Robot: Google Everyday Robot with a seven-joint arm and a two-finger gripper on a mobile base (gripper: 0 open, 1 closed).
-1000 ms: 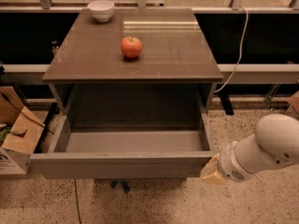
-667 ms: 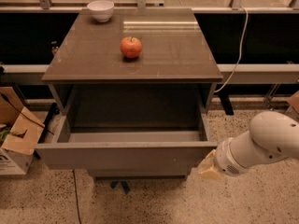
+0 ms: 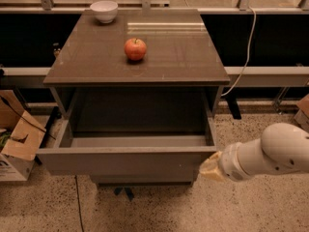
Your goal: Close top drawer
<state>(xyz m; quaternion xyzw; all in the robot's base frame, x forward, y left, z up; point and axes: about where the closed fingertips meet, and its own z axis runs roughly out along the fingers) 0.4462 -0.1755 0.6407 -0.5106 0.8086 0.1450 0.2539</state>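
The top drawer [image 3: 125,162] is pulled wide open from the grey-brown cabinet; its flat handleless front panel faces me and its inside looks empty. My gripper [image 3: 208,168] comes in from the right on a white arm [image 3: 270,153]. Its tan tip is at the right end of the drawer's front panel, touching or nearly touching it.
A red apple [image 3: 135,49] and a white bowl [image 3: 104,10] sit on the cabinet top [image 3: 174,57]. A cardboard box [image 3: 14,139] stands on the floor at the left. A white cable [image 3: 246,57] hangs at the right. Speckled floor lies in front.
The arm has moved left toward the drawer's right front corner. The drawer front sits a little higher in view than before.
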